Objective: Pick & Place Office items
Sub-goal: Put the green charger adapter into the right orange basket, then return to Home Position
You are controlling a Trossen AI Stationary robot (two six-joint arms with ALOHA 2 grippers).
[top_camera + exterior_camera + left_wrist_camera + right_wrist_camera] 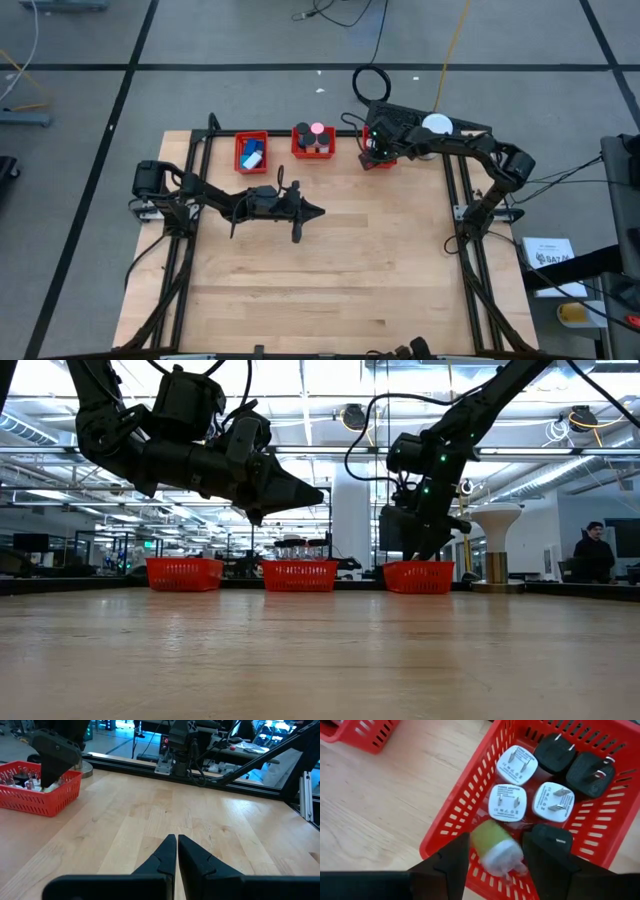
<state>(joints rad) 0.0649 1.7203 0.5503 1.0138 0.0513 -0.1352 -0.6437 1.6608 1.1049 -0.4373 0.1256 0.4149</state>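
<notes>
High view: the left gripper [314, 211] hangs over the wooden table [330, 290] centre, fingers pressed together. The right gripper [374, 148] sits above the red plastic bin at one o'clock [380, 162].

Right wrist view: its fingers are spread around a green-and-white plug adapter [496, 848], which is blurred, so contact is unclear. White square adapters [507, 803] and black adapters [555, 753] lie in that bin.

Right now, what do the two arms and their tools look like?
Both arms are dark, jointed links with loose black cables looping along them. The left tool ends in two matte black wedge-shaped fingers tapering to points. The right tool has broad, flat black fingers. Small green and red lights glow on the right arm.
</notes>
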